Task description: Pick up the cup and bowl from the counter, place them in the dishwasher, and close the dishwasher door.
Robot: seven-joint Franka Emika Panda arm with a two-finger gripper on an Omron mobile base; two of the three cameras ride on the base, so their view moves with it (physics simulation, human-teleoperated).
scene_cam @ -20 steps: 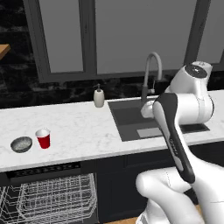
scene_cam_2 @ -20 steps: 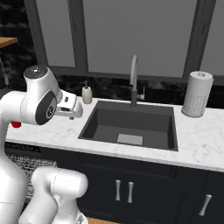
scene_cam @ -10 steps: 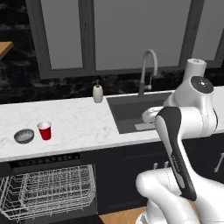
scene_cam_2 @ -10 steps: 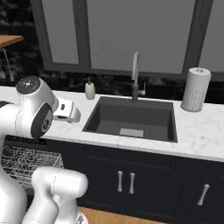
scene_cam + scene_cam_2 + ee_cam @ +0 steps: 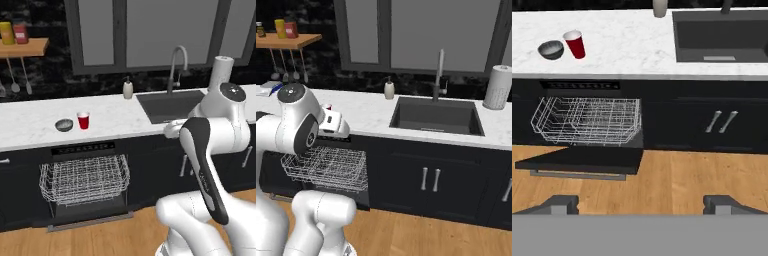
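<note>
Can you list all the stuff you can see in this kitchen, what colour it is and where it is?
cup: one, red, on the counter beside the bowl
bowl: one, grey, on the counter
counter: one, white marble
dishwasher: one, dark, door down, white rack pulled out
sink: one, dark, set in the counter
soap bottle: one, cream, by the sink
paper towel roll: one, white, right of the sink
end effector: one, dark tips, open, holding nothing

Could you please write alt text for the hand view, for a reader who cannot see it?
An open dishwasher with its white rack pulled out and door folded down sits under a white counter. On the counter stand a red cup and a grey bowl, apart, left of a dark sink.
</note>
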